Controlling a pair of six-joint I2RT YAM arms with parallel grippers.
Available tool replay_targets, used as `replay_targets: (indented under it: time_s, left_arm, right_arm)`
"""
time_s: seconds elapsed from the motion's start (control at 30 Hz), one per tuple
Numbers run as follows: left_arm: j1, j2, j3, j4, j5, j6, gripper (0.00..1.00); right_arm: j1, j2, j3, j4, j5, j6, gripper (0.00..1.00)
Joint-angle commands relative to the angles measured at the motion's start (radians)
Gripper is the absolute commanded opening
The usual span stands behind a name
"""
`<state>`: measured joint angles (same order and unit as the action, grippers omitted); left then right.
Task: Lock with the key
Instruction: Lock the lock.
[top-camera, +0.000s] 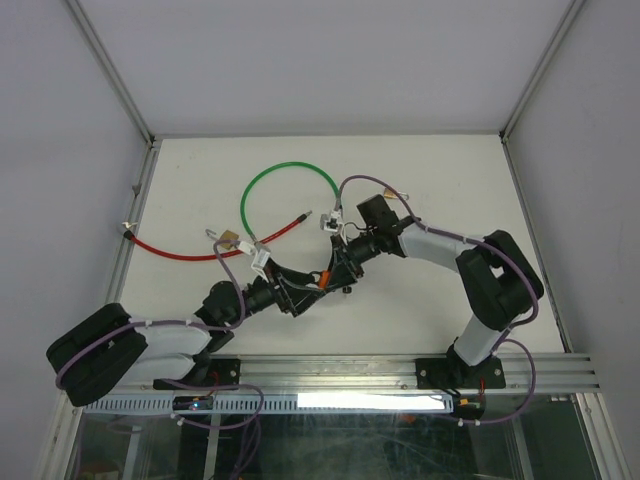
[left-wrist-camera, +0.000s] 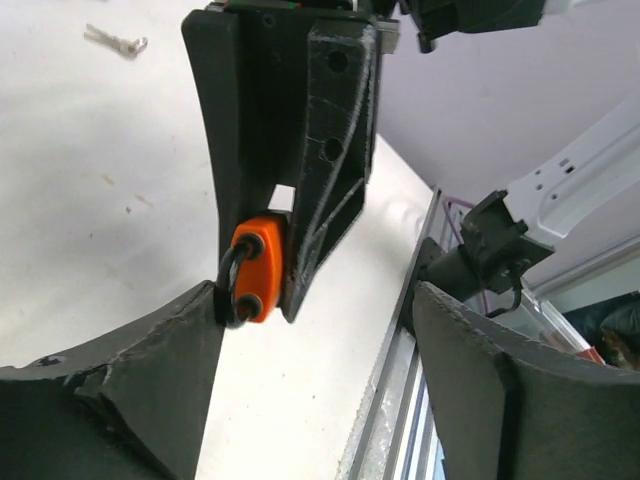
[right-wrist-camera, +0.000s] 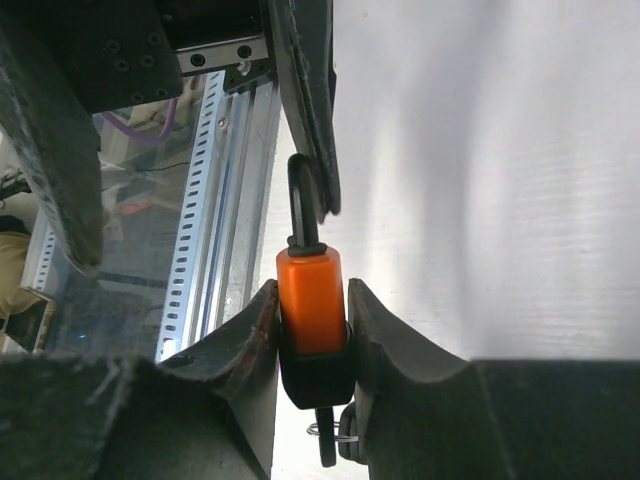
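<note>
Right hand pinches padlock; key seen underneath.

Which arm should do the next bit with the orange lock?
Probably the left. The right gripper is shut on the orange padlock, so it's busy holding it. The left gripper is open, empty and close beside it.

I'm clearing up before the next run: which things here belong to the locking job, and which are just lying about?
Part of the job:
orange padlock, clamped in the right hand
key at its base
left hand, open beside it

Lying about:
green cable loop
red cable
loose brass padlocks
</note>
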<state>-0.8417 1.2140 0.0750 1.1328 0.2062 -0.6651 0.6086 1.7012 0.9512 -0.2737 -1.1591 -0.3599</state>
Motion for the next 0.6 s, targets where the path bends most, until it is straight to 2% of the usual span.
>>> replay_targets:
  time_s: [0.0,0.1,0.13,0.27,0.57]
  left_arm:
    - [-0.036,-0.16,-0.033,-0.001,0.002,0.091,0.79]
    - [-0.036,-0.224,-0.03,-0.012,-0.039,0.133,0.98]
    - [-0.036,-0.239,-0.027,-0.008,-0.054,0.143,0.99]
    - [-0.036,-0.248,-0.017,0.05,-0.111,0.141,0.99]
    - [-0.009,-0.096,0.061,0.084,-0.059,0.041,0.99]
  right_arm:
    - [-0.082,-0.064,0.07,0.011,0.08,-0.089,0.0]
    - [-0.106,-0.084,0.086,-0.053,0.058,-0.142,0.0]
    - [-0.112,-0.09,0.089,-0.069,0.05,-0.156,0.0]
    - [-0.137,-0.096,0.112,-0.15,0.019,-0.218,0.0]
    - [-0.159,-0.089,0.154,-0.255,-0.023,-0.277,0.0]
